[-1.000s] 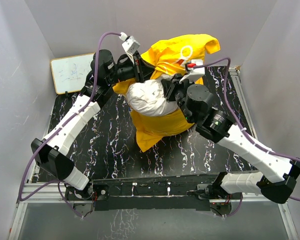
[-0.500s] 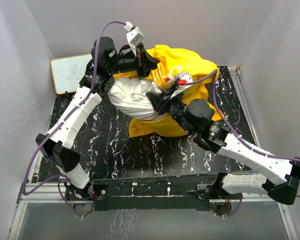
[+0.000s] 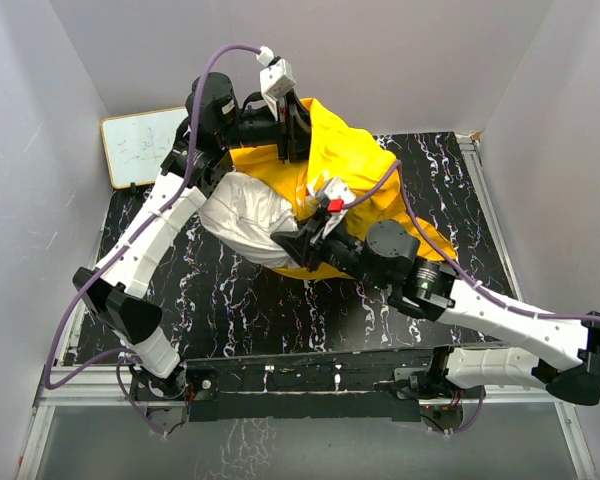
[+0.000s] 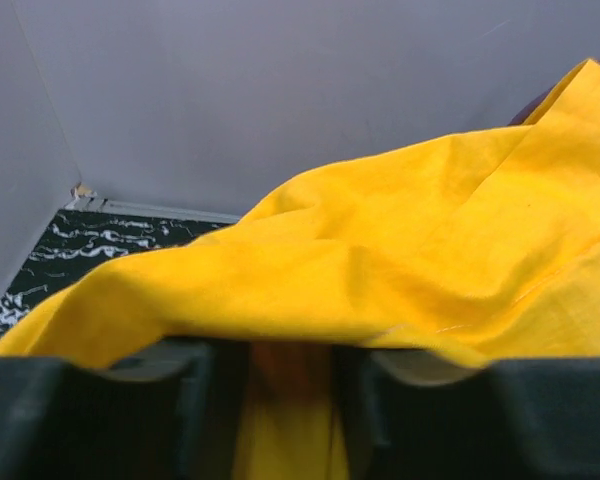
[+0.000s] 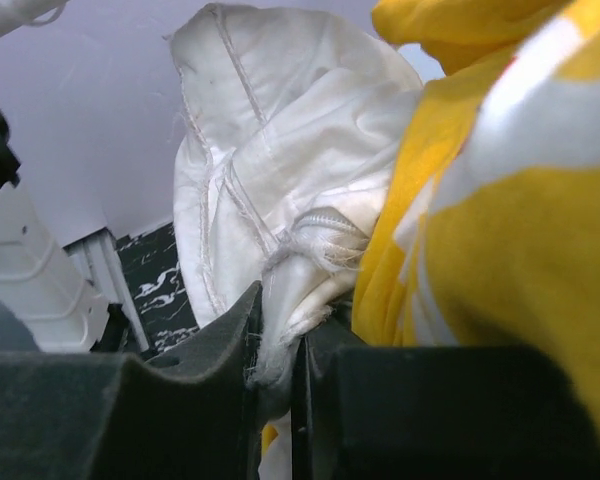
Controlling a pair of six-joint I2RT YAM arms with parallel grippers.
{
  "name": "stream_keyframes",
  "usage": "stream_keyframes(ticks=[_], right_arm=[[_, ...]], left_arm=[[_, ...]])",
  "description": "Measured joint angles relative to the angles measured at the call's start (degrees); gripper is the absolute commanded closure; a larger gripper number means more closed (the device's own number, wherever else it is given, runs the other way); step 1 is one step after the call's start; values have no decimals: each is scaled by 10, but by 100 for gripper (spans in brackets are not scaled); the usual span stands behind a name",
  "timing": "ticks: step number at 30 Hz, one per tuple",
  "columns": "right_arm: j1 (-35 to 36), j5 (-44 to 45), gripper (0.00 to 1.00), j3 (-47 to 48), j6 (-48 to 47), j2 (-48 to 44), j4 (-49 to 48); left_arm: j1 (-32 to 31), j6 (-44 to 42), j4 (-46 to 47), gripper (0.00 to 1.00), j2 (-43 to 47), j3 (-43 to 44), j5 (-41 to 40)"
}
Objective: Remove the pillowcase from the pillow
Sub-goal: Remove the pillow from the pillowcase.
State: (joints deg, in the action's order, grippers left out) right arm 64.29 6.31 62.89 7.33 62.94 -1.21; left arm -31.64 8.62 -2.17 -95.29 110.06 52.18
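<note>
The bright yellow pillowcase is bunched over the far right part of the white pillow, whose left end sticks out bare. My left gripper is at the pillowcase's far top edge. In the left wrist view its jaws stand apart, with the yellow pillowcase draped over them and hanging loosely in the gap. My right gripper is shut on a bunched fold of the pillow at its near side, with the pillowcase pressed against its right finger.
A small whiteboard leans at the back left corner. Grey walls close in the black marbled table on three sides. The arms' mounting rail runs along the near edge.
My left gripper's jaws have parted while it shifted toward the back wall. My right gripper has dragged the pillow left and nearer, and more white now shows outside the pillowcase.
</note>
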Motion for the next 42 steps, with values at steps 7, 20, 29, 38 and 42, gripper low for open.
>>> stream_keyframes(ticks=[7, 20, 29, 38, 42], right_arm=[[-17, -84, 92, -1, -2, -66, 104], [-194, -272, 92, 88, -29, -42, 212], [-225, -374, 92, 127, -22, 12, 202], [-228, -419, 92, 108, 13, 6, 163], [-231, -421, 92, 106, 23, 5, 167]], left_arm=[[-3, -113, -92, 12, 22, 3, 12], [-13, -291, -316, 14, 188, -47, 40], [-15, -249, -174, 16, 219, -59, 12], [-16, -177, -163, 17, 37, 81, 30], [-14, -115, -136, 32, 3, 70, 52]])
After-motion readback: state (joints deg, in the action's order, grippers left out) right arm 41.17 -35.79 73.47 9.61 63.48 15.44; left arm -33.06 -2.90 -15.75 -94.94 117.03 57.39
